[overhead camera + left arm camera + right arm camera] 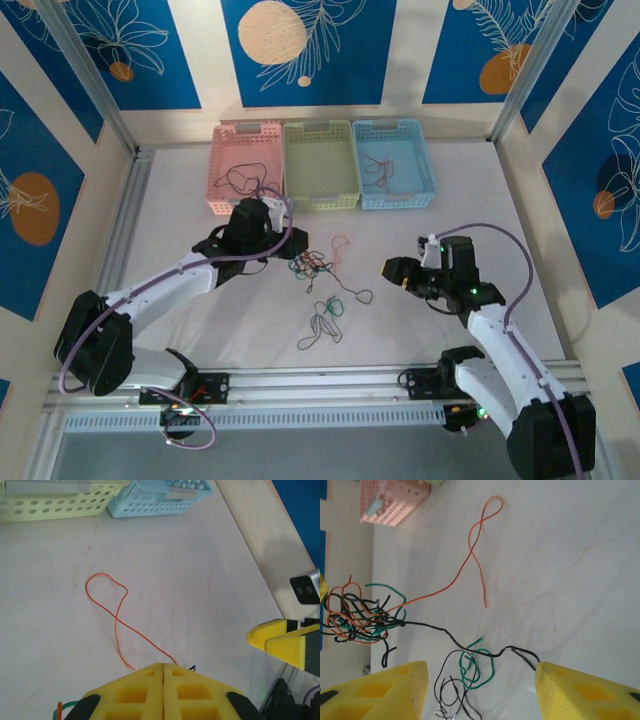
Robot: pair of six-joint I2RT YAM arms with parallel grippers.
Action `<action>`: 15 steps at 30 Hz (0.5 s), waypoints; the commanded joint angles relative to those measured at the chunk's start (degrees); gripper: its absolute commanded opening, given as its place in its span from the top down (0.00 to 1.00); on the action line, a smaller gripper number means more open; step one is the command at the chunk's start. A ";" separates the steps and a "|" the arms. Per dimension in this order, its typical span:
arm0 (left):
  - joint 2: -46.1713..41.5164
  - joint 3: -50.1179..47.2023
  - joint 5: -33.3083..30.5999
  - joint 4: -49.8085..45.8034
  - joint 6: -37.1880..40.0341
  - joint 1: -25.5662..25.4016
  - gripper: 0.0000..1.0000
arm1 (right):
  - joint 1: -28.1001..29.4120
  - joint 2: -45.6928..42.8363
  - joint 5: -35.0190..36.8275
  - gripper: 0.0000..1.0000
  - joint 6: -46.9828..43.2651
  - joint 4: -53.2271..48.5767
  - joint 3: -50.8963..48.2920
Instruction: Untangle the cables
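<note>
Right end effector (480,680): jaws wide apart, gripping nothing | cables (311,265): black, green and orange tangle mid-table (450,200), looser loops nearer | left end effector (163,667): closed, orange strand reaching its tips, hold unclear | far: pink basket (245,127) holds black wire (240,181); green basket (320,126); blue basket (393,125) holds red wire (377,172)

A pink basket (247,127), a green basket (320,126) and a blue basket (392,125) are lined up along the far edge of the white table (460,225); cables (311,265) are strewn mid-table.
</note>
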 commanded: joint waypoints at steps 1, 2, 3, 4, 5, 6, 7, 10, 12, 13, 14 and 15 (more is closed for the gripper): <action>-0.17 1.29 2.09 -1.61 3.14 0.34 1.00 | 3.08 4.11 -1.98 0.42 3.92 1.55 5.35; -0.28 1.20 1.92 -1.65 3.27 0.38 1.00 | 4.32 5.62 -2.71 0.43 5.64 3.01 6.01; -0.38 0.99 1.67 -1.68 3.39 0.39 1.00 | 5.55 6.85 -3.28 0.43 6.62 4.28 6.43; -0.40 0.81 1.53 -1.84 3.40 0.38 1.00 | 6.96 7.89 -3.15 0.44 7.33 5.09 6.98; -0.57 0.70 1.11 -1.91 3.47 0.41 1.00 | 8.26 8.75 -1.74 0.45 7.38 4.51 8.02; -0.73 0.51 0.55 -2.21 3.25 0.36 1.00 | 9.21 8.93 0.31 0.46 7.13 3.33 8.82; -0.89 0.33 -0.55 -2.75 3.14 0.36 1.00 | 10.25 8.69 2.62 0.48 6.37 2.33 9.39; -1.59 0.36 -7.37 -6.31 2.32 0.57 1.00 | 12.02 7.09 4.97 0.51 4.85 0.79 9.18; -1.65 -0.17 -10.10 -7.38 1.32 1.29 1.00 | 13.54 7.11 3.89 0.52 3.97 -0.90 9.15; -1.42 -0.73 -10.61 -7.42 0.81 1.74 1.00 | 15.07 7.46 4.09 0.52 3.66 -2.38 9.36; -1.34 -1.28 -11.26 -7.27 0.52 2.10 1.00 | 16.74 8.05 4.66 0.53 3.60 -3.40 9.35; -1.21 -1.87 -12.18 -7.20 0.45 2.24 1.00 | 18.60 8.75 5.15 0.53 3.79 -3.77 9.26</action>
